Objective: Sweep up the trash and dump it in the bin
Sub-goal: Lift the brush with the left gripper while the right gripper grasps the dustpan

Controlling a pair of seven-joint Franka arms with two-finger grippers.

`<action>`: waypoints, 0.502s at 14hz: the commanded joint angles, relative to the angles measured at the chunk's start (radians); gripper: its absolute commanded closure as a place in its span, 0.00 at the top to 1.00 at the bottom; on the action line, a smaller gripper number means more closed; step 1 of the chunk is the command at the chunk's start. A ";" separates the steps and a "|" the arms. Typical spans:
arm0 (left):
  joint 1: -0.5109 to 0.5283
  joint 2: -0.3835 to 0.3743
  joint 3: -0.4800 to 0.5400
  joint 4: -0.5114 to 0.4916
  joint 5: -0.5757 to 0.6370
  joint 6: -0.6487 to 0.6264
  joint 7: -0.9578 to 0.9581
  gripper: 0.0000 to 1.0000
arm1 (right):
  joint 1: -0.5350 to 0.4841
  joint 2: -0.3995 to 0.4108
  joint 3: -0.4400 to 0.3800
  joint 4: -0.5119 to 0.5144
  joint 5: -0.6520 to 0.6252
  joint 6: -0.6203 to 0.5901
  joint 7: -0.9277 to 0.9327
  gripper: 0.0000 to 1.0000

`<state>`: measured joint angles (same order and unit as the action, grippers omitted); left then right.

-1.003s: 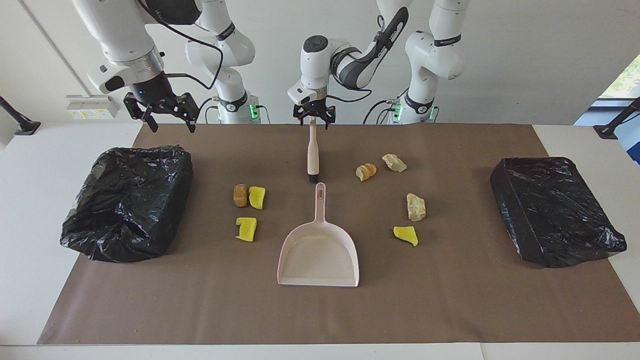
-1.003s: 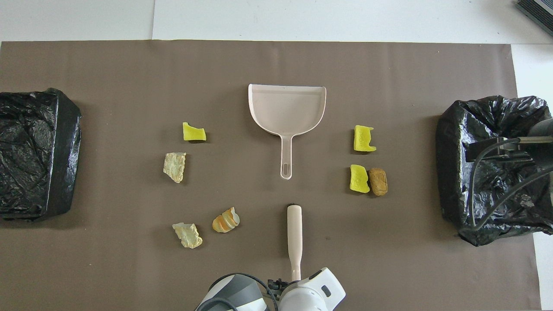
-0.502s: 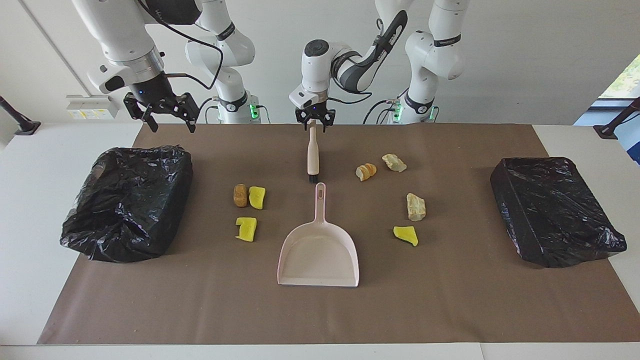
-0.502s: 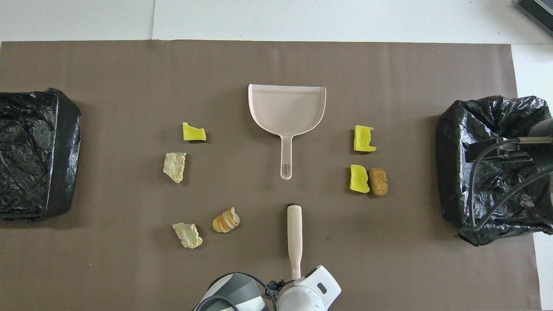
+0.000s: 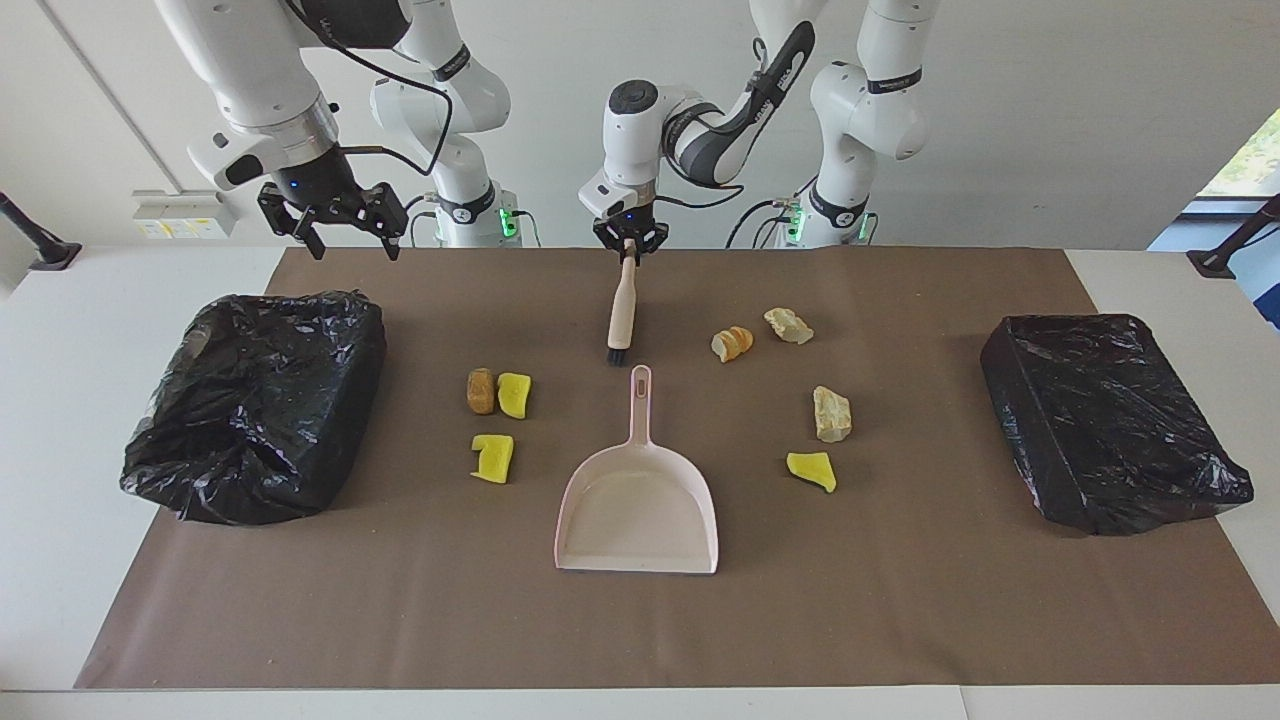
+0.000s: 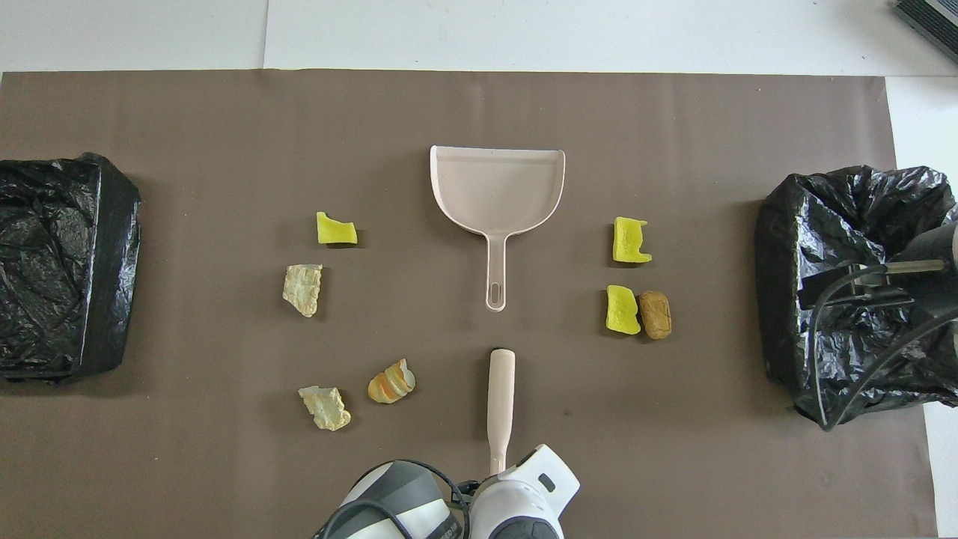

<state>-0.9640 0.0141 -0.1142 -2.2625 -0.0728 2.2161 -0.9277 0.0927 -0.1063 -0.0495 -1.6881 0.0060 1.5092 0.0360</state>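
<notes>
My left gripper [image 5: 629, 243] clamped on brush [image 5: 621, 308] handle tip; brush long axis points toward dustpan [image 5: 638, 505]; right gripper [image 5: 345, 218] apart, waiting over bin [image 5: 255, 400]; 7 trash lumps untouched.

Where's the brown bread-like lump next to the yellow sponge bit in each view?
Facing view: brown lump, left of centre, beside a yellow sponge bit.
Overhead view: brown lump, right of centre, same sponge bit beside it.
Shared landmark: pink dustpan.
</notes>
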 commanded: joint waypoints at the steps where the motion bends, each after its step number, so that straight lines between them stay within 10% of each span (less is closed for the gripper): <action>1: 0.086 -0.039 0.004 0.069 -0.001 -0.175 0.003 0.00 | 0.031 -0.006 0.005 -0.031 -0.012 0.026 -0.010 1.00; 7: 0.367 -0.062 0.004 0.077 0.134 -0.208 0.009 0.00 | 0.165 0.150 0.010 -0.038 0.055 0.254 0.201 1.00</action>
<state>-0.6752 -0.0360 -0.0976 -2.1862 0.0134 2.0315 -0.9203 0.2192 -0.0295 -0.0446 -1.7412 0.0274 1.6969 0.1371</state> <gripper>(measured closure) 0.740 0.000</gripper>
